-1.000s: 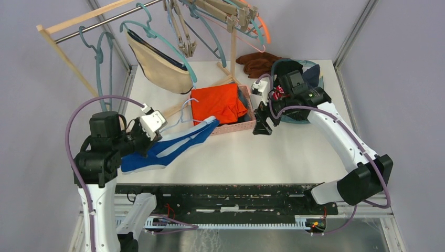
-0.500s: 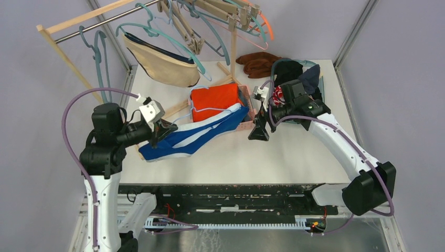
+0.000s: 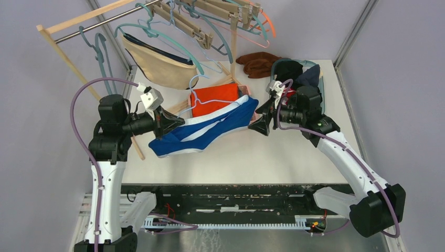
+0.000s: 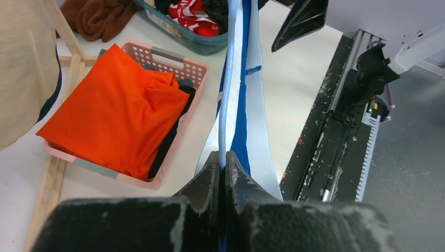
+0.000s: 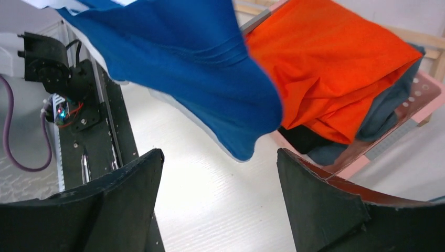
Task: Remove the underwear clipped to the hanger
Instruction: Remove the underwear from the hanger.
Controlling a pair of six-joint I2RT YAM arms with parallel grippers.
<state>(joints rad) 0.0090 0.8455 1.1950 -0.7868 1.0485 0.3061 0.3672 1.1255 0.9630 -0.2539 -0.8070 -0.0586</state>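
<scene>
Two robot arms with white links and black joints, left arm [image 3: 107,176] lower left, right arm [image 3: 343,155] lower right; purple cables [image 3: 78,105] looping alongside; black wedge-shaped fingers [image 3: 261,125].

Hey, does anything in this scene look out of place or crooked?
Yes: the wooden clip hangers on the wooden clothes rack sit tilted in a skewed bundle. The royal blue and white underwear hangs slung in midair, its light blue hanger pinched in the left gripper.

The white counter [image 3: 283,157] carries a pink basket [image 4: 181,56], a teal bin [image 4: 195,46], a brown cloth [image 3: 260,63] and a wooden rack [image 3: 63,56].
</scene>
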